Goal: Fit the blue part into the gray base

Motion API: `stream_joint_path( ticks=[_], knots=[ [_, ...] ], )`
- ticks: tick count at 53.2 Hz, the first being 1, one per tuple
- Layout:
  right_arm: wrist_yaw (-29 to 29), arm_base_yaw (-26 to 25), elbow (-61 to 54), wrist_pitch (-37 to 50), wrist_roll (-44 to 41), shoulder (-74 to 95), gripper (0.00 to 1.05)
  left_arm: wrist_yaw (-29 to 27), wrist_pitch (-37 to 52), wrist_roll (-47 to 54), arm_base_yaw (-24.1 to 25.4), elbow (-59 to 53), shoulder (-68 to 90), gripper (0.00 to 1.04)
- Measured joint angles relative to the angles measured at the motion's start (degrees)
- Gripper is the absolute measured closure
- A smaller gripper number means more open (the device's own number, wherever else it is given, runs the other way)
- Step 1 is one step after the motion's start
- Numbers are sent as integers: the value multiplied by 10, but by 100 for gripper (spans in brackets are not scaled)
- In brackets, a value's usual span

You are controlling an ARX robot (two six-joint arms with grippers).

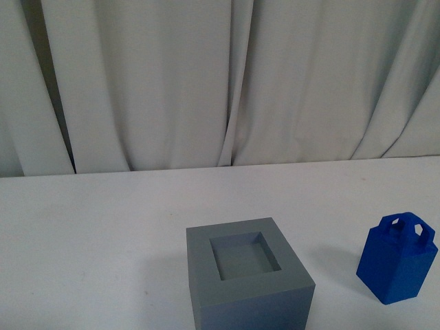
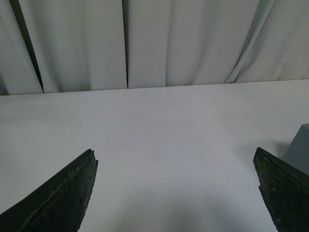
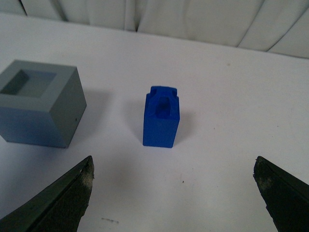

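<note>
The gray base (image 1: 249, 280) sits on the white table at the front centre, its square recess facing up and empty. The blue part (image 1: 398, 258) stands upright to its right, apart from it, loop handle on top. Neither gripper shows in the front view. In the right wrist view the blue part (image 3: 161, 116) stands ahead of my open, empty right gripper (image 3: 174, 166), with the gray base (image 3: 40, 102) beside it. My left gripper (image 2: 175, 158) is open and empty over bare table; a corner of the gray base (image 2: 299, 150) shows at the edge.
A white curtain (image 1: 220, 82) hangs behind the table's far edge. The white table (image 1: 103, 227) stretches to the left of the base.
</note>
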Motion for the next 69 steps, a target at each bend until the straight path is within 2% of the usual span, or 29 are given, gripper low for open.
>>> stream_joint_path(
  ticks=[13, 21, 30, 39, 47, 57, 69],
  knots=[
    [-24, 7, 130, -77, -146, 183, 7, 0, 0, 0, 0, 0, 0, 6],
    [-26, 18, 256, -187, -282, 298, 7, 0, 0, 0, 0, 0, 0, 6],
    [11, 43, 395, -324, -442, 408, 7, 0, 0, 0, 0, 0, 0, 6],
    [60, 60, 494, -438, -538, 511, 7, 0, 0, 0, 0, 0, 0, 6],
    [87, 70, 541, -484, -568, 565, 7, 0, 0, 0, 0, 0, 0, 6],
    [122, 98, 624, -495, -570, 645, 7, 0, 0, 0, 0, 0, 0, 6],
    [141, 123, 650, -486, -558, 699, 7, 0, 0, 0, 0, 0, 0, 6]
  ],
)
